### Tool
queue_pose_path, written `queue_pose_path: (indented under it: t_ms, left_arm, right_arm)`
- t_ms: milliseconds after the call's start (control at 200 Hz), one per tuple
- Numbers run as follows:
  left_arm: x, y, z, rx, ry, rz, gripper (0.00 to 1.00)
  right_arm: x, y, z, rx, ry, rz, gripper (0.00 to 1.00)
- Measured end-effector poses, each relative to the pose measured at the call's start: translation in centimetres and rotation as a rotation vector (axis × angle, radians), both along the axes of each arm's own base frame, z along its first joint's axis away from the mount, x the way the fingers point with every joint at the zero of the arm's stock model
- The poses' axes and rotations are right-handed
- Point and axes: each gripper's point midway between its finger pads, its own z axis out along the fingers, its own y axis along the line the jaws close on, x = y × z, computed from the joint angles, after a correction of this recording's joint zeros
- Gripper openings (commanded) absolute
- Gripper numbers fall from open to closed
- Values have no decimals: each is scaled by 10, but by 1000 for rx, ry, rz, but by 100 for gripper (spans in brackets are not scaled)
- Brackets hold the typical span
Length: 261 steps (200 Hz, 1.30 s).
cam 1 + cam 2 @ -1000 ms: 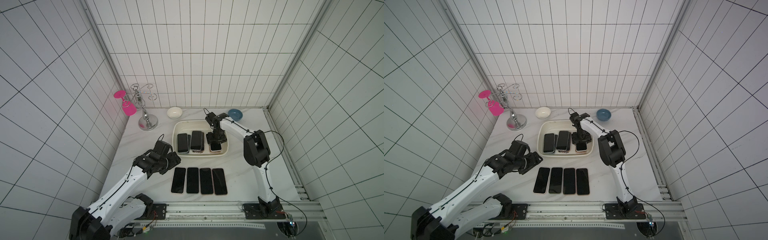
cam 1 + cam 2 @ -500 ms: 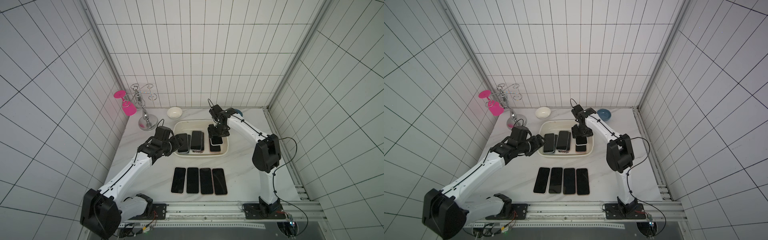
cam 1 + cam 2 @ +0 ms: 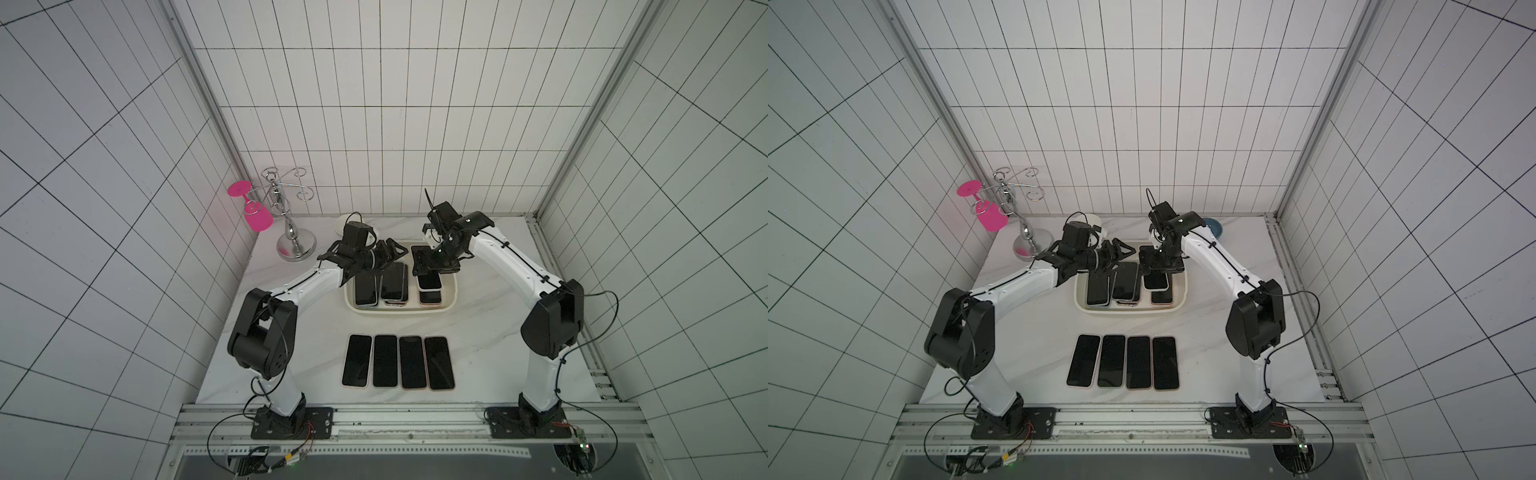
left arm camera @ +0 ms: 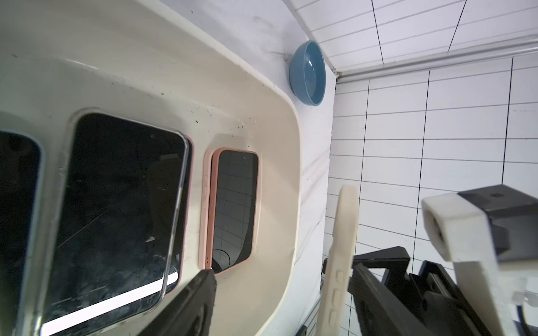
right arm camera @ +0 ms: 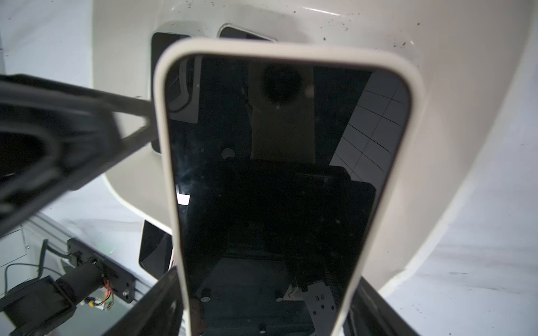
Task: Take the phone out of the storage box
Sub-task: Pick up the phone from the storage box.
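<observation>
The storage box (image 3: 452, 291) sits in the middle of the white desk (image 3: 490, 332), toward the far side, and holds several dark-screened phones lying face up. At its left end is a short stack (image 3: 365, 289). In the middle a clear-cased phone (image 4: 116, 203) lies on top of others. At the right end a pink-cased phone lies on another one. The phone (image 5: 285, 174) of the task, in a cream case, is off the box floor and in the air over the far right part of the box. The right pincer (image 3: 428, 266) pinches it by its two long edges. The left pincer (image 3: 392, 255) reaches in over the far left part of the box with its jaws spread and nothing between them. One of its fingers (image 5: 131, 116) comes right up to the held phone's side edge, but I cannot tell whether it touches. On the near side of the box, apart from it, a row of four phones (image 3: 412, 361) lies face up side by side on the desk. A blue bowl (image 4: 308, 72) stands by the far right corner of the box. A white bowl (image 3: 1094, 219) shows partly behind the left arm at the far edge. A chrome rack (image 3: 291, 232) at the far left carries a pink glass (image 3: 257, 217) hanging upside down.
</observation>
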Motion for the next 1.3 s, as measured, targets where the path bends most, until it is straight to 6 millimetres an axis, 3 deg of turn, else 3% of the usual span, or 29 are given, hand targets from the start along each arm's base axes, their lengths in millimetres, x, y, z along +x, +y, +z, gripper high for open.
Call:
queue_pose_path:
  t_ms: [150, 400, 670, 890, 920, 995, 1059, 1209, 1304]
  left_arm:
    - [1, -10, 4, -38, -3, -31, 77]
    - [2, -20, 14, -81, -31, -58, 71]
    - [-2, -29, 19, -111, -38, -94, 23]
    - [-5, -29, 17, -116, -31, -116, 0]
    - [-6, -28, 17, -117, -28, -120, 0]
    - [-8, -24, 18, -114, -29, -125, 0]
    - [-13, -15, 21, -108, -31, -124, 0]
    - [-31, 14, 36, -58, -53, -134, 0]
    - [-48, 50, 52, 28, -114, -134, 0]
  right_arm:
    - [-4, -3, 0, 18, 32, -6, 0]
    - [-21, 10, -3, 71, 96, 41, 0]
    - [-26, 16, 0, 104, 118, 56, 0]
    - [-29, 18, 2, 126, 138, 56, 0]
    - [-29, 18, 2, 127, 140, 53, 8]
    - [-30, 19, 3, 135, 147, 54, 51]
    - [-34, 23, 5, 153, 160, 67, 72]
    - [-46, 39, 12, 214, 168, 145, 84]
    - [-52, 45, 19, 233, 159, 173, 90]
